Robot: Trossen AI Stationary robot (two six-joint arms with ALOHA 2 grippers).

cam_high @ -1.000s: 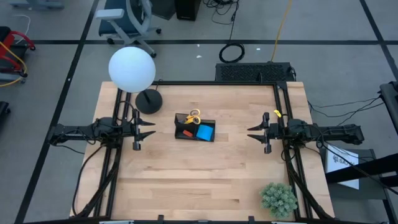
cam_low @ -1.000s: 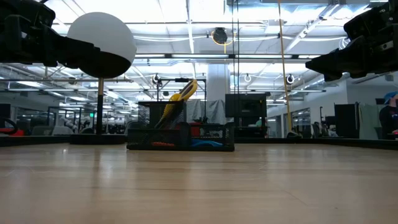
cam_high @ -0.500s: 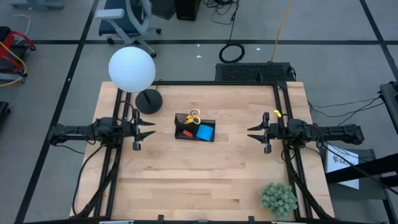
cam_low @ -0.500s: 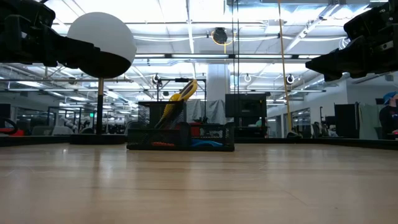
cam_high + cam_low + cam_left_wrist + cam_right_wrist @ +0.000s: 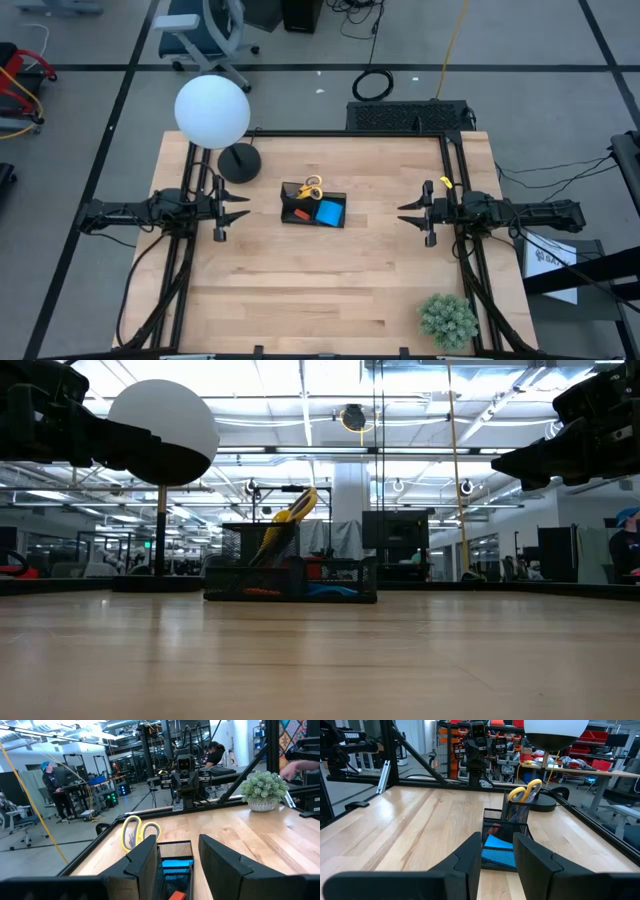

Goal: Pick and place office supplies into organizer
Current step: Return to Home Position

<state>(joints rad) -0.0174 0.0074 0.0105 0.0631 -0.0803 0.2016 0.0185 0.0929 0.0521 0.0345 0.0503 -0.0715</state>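
The black mesh organizer stands near the table's middle, toward the far side. Yellow-handled scissors stand upright in its tall cup, handles up. A bright blue pad and a small red piece lie in its low compartments. My left gripper hovers open at the table's left, fingers pointing at the organizer. My right gripper hovers open at the table's right, also facing the organizer. Neither touches anything.
A lamp with a white globe and a black round base stands at the far left of the table. A green plant ball sits at the near right corner. Bare wood lies between the grippers and toward the near edge.
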